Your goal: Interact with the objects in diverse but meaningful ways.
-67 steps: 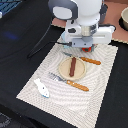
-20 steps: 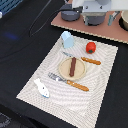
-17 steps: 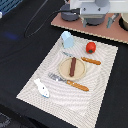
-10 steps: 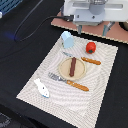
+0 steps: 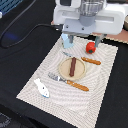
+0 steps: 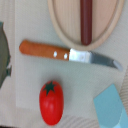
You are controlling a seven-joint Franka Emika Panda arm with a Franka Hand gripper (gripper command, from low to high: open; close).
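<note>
The red tomato-like ball [image 5: 90,47] lies at the far end of the striped mat; it also shows in the wrist view [image 6: 51,101]. The light blue carton block [image 5: 66,42] stands to its left in the exterior view, partly hidden by a finger; one corner of it shows in the wrist view [image 6: 111,107]. The dark brown sausage stick [image 5: 73,66] lies on the round tan plate [image 5: 63,70], also in the wrist view [image 6: 86,20]. The white-and-blue fish [image 5: 42,87] lies at the mat's near left corner. My gripper [image 5: 81,40] hangs open and empty above the tomato and carton.
A wooden-handled knife [image 5: 91,61] lies between plate and tomato, also in the wrist view [image 6: 44,49]. A wooden-handled fork [image 5: 67,81] lies in front of the plate. The striped mat [image 5: 100,95] sits on a black table. A black cable [image 5: 30,35] runs at the exterior view's left.
The gripper was low just beyond the plate, then rose and pulled back to the far side. It has since come forward over the tomato and carton. The toys have not moved.
</note>
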